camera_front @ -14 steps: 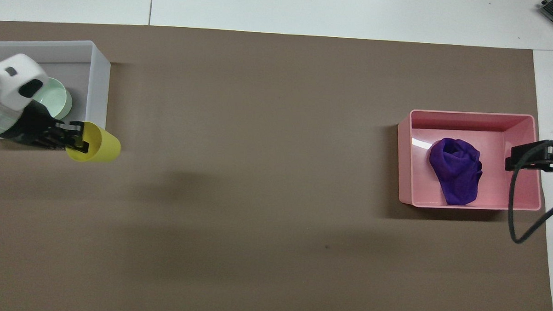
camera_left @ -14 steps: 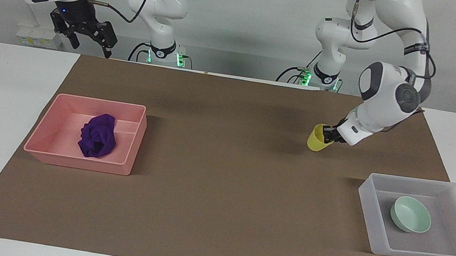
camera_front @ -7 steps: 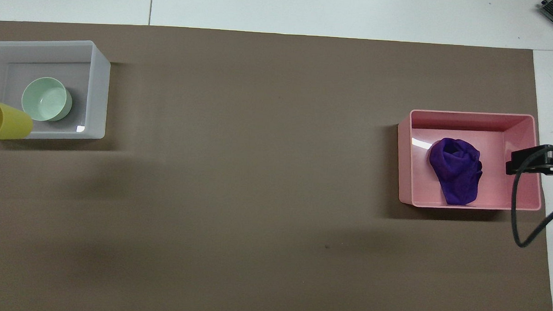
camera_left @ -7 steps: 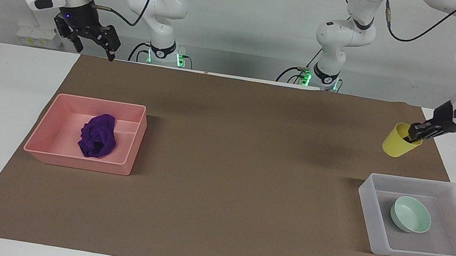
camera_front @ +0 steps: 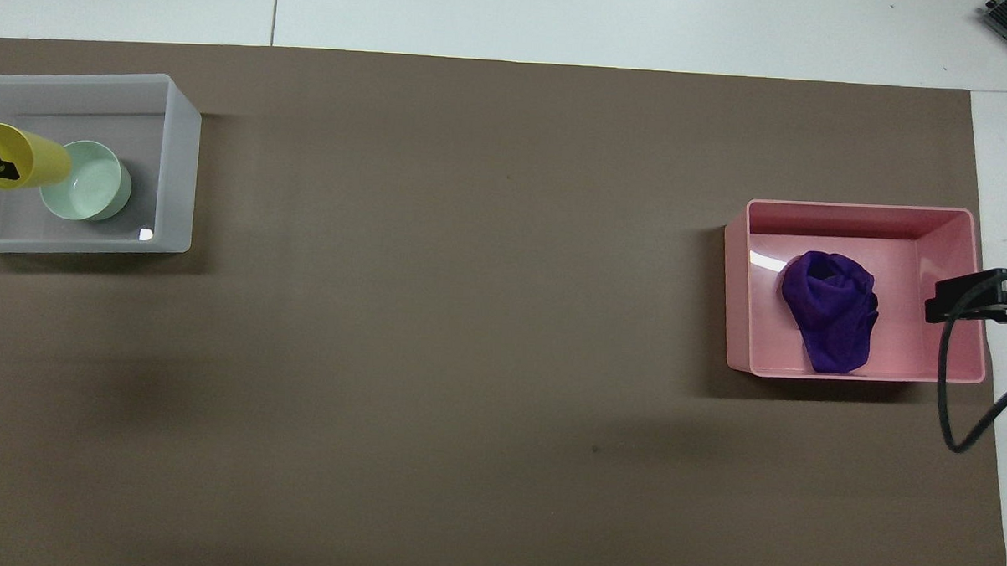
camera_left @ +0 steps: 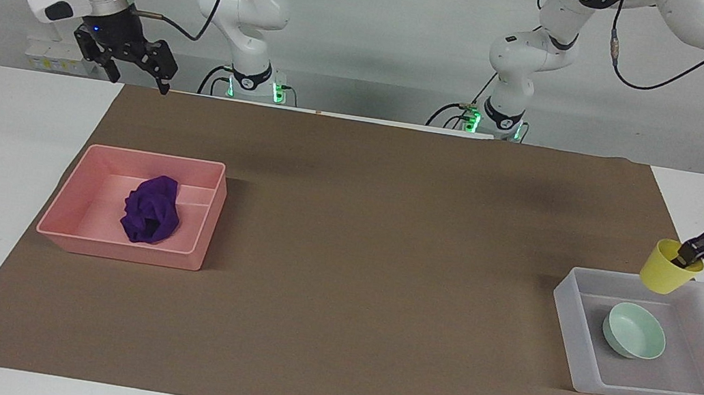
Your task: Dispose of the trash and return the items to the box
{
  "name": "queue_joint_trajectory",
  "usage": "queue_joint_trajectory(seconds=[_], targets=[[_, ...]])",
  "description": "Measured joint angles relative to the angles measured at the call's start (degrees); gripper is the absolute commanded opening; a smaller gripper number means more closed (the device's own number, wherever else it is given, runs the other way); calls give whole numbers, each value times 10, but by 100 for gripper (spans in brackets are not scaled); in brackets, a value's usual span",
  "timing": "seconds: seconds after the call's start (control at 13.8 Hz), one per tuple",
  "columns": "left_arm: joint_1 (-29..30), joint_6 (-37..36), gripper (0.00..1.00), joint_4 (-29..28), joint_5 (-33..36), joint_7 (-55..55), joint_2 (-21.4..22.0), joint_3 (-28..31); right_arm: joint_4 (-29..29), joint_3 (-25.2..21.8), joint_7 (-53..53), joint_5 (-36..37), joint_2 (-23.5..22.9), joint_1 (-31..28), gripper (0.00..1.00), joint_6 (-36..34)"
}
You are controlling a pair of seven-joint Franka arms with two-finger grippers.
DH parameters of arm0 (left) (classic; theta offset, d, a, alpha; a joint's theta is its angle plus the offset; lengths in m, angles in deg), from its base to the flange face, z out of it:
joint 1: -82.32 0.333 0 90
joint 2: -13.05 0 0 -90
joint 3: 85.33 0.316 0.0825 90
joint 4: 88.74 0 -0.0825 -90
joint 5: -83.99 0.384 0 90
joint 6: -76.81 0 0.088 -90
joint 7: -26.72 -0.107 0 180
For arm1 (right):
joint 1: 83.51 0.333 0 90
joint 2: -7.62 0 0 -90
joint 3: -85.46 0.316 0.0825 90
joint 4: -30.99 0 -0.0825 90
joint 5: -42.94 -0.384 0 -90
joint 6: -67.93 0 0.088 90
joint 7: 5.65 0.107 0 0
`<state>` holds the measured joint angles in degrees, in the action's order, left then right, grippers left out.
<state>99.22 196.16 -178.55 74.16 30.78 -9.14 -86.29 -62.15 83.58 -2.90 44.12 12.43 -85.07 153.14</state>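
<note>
Pinching the cup's (camera_left: 669,272) rim, the left fingers (camera_left: 688,256) hang over the box (camera_left: 582,326); the bowl lies straight below. Right fingers (camera_left: 140,66) wait spread.

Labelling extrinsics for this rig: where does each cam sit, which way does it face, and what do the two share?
Facing view: high across the table, looking at the robots; both arms and bases show, left gripper holding the yellow cup over the translucent tray, right gripper raised, waiting.
Overhead view: above the robots' end, looking steeply down and forward; only gripper tips show.
Shared: cup, tray, mint-green bowl, purple cloth in the pink bin, half a turn apart.
</note>
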Motion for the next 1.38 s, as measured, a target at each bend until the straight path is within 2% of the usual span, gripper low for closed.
queue_joint_trajectory(seconds=[0.14, 0.22, 0.29, 0.36, 0.65, 0.87, 1.16, 1.38], targets=[[0, 23, 0, 3, 0, 7, -32, 0, 0, 1, 0, 0, 0, 1, 100, 0], [0, 31, 17, 3, 0, 8, -43, 0, 0, 1, 0, 0, 1, 1, 100, 0], [0, 40, 61, 4, 1, 8, -51, 0, 0, 1, 0, 0, 1, 2, 100, 0], [0, 48, 100, 4, 1, 8, -57, -1, 0, 1, 1, 0, 1, 2, 100, 0], [-5, 51, 100, 23, 18, 8, -54, -6, 0, 1, 1, 0, 1, 3, 100, 0], [-9, 39, 100, 33, 35, 11, -32, -6, -1, 1, 1, 0, 1, 3, 100, 0], [-21, -96, 100, 36, 43, 11, 27, -10, -1, 1, 1, 0, 1, 3, 100, 0], [-71, -232, 100, 38, 105, 18, 87, -16, -1, 1, 1, 0, 1, 3, 100, 0]])
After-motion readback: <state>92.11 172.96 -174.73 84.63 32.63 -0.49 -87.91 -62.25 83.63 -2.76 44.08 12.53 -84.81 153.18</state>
